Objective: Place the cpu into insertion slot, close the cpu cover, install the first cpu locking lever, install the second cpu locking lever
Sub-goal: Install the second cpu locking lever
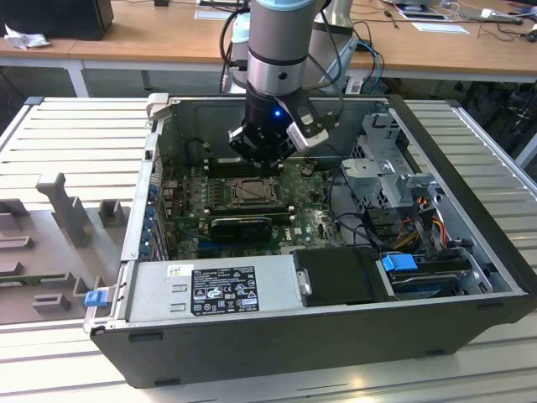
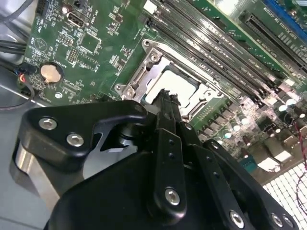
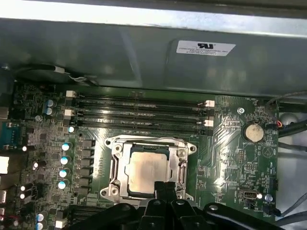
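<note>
The cpu (image 3: 148, 170) lies flat in the socket on the green motherboard (image 1: 310, 222), its silver-grey top facing up; it also appears in the second wrist view (image 2: 176, 85). Around it lies the cpu cover (image 3: 115, 163), a silvery metal frame resting flat on the socket (image 2: 144, 72). My gripper (image 3: 166, 188) is shut with nothing between its fingers, and its tips are at the socket's edge beside the cpu (image 2: 168, 97). In the exterior view the gripper (image 1: 263, 161) hangs just above the socket (image 1: 252, 193) inside the open computer case.
Memory slots (image 3: 139, 112) run beside the socket near the case wall. A long black card (image 1: 242, 225) sits next to the socket. The power supply (image 1: 210, 290), a black box (image 1: 340, 275) and a drive cage with cables (image 1: 394, 180) crowd the case.
</note>
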Tool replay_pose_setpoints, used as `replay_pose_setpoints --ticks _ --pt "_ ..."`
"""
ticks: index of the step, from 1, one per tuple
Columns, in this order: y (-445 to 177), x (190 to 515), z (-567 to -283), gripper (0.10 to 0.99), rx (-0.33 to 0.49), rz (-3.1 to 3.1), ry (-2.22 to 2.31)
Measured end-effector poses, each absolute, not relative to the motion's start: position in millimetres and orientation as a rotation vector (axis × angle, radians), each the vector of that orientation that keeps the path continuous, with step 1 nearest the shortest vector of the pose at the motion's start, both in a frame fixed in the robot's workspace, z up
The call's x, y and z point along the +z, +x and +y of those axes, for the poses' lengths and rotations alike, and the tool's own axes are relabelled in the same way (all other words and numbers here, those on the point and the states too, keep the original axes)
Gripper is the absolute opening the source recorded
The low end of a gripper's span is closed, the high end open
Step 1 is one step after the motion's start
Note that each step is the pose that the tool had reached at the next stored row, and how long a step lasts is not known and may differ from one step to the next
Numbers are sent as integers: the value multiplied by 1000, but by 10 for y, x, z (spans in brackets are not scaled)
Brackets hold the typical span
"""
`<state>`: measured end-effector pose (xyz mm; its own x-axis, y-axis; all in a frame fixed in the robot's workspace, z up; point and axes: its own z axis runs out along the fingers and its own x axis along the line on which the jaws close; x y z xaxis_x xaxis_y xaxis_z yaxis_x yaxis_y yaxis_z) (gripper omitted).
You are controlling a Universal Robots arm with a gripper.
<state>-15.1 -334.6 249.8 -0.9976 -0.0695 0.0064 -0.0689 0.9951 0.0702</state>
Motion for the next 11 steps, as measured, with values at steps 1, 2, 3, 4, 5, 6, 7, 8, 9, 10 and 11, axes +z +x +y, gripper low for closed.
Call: replay_pose_setpoints --ticks 1,2,3,4,5,6,7,8,9,10,11 --pt "-150 2511 -3350 106 -110 -3128 109" --pt "-150 2522 -3352 106 -110 -3127 109" --pt "-150 2528 -3357 106 -110 -3127 109" --pt "-150 2529 -3373 106 -110 -3125 108" --pt "-150 2529 -3392 106 -111 -3122 108" --pt "-150 2527 -3409 106 -111 -3120 108" --pt "-150 2524 -3428 106 -111 -3119 108" --pt "-150 2518 -3465 106 -111 -3116 108" --pt "-150 2512 -3507 106 -112 -3111 107" --pt "-150 2508 -3530 106 -112 -3107 107" --pt "-150 2501 -3550 106 -114 -3102 106"
